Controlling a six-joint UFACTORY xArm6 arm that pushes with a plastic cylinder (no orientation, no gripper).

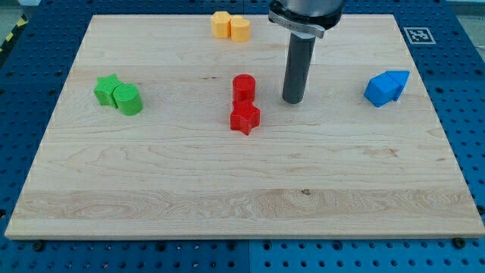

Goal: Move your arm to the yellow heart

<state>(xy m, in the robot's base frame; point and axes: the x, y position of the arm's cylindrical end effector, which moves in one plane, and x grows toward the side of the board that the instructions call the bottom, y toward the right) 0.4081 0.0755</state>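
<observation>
Pale wooden bench (227,189) on a blue pegboard surface (30,61), bare at the near edge. Mid-board: red star (245,119) touching red cylinder (243,86), my tip (293,101) just right. Green pair (118,95) left, blue pair (386,87) right. At the far edge, the yellow heart (220,24) beside a yellow block (240,29), well apart from the tip. No claw fitted.

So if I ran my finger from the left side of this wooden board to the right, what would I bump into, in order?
Green star → green cylinder → the yellow pair at the view's top → the red pair mid-board → my tip → the blue blocks.
</observation>
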